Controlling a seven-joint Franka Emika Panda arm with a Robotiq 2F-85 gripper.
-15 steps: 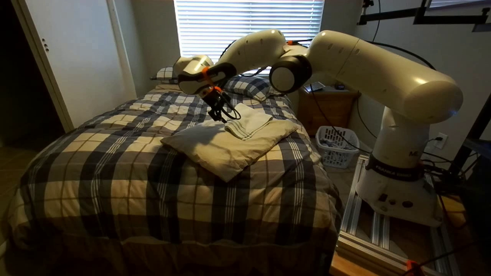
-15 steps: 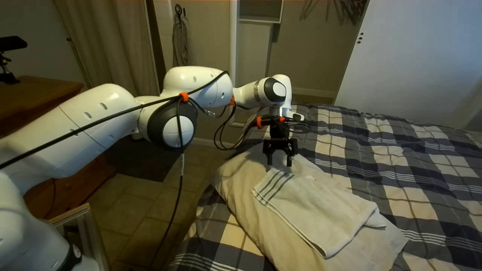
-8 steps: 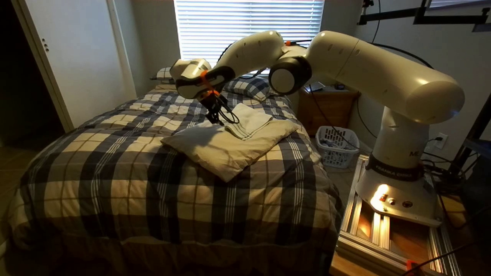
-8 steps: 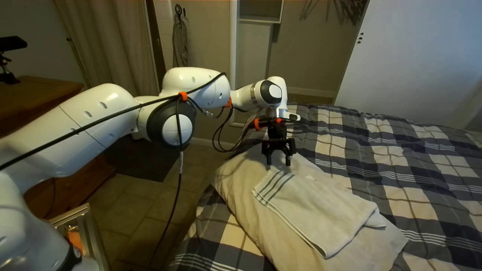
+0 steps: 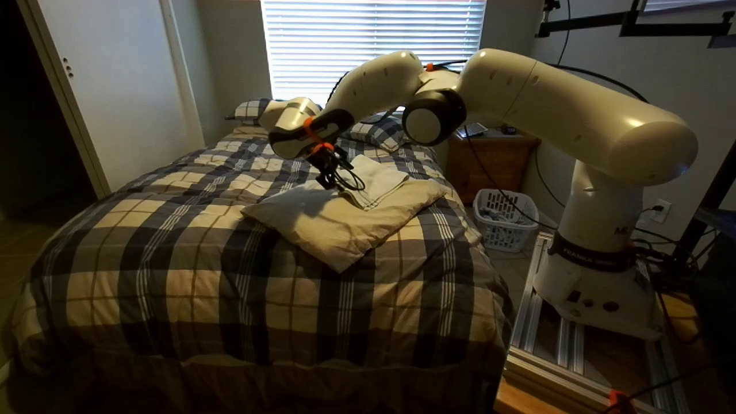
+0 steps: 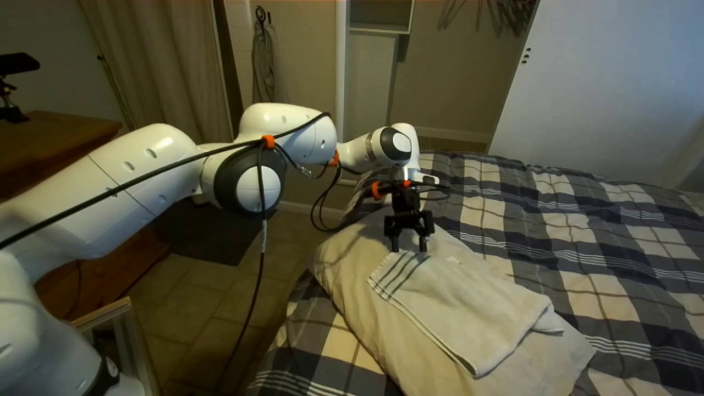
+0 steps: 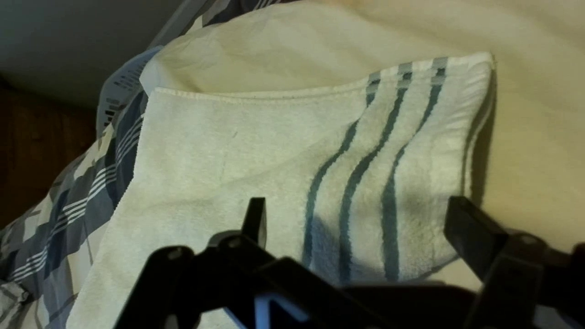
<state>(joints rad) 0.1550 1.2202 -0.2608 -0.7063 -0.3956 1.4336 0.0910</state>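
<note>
Below our jaws: the striped end of a folded towel [image 6: 467,316], which in an exterior view stretches from there toward the lower right.
Jaws' state: spread wide and aimed down at the cloth, with nothing pinched between them.
Gap: we see three dark stripes [image 7: 358,171] pass between the fingers [image 7: 473,230]; in the wrist view one finger overlaps the end hem, while its mate stands over plain white cloth.
Long axis: we judge that the towel's longer side runs leftward in the wrist view, away from the hem, so the gap lies roughly along that side and across the stripes.
Nearest part: one corner of the striped end; most of the towel lies off to one side of the jaws, not centred under them.
Contact: the tips look at or just above the cloth; whether they touch, we cannot tell.
Under the towel: a cream pillow [image 5: 339,233], lying askew on the plaid bed [image 5: 190,270].
End hem: we see its folded layers edge-on, with a narrow shadow beside it on the pillow.
Arm [image 5: 552,103]: our only one, reaching out over the bed from a base at the bedside.
Beside the bed: a white basket [image 5: 499,241], well apart from the towel.
</note>
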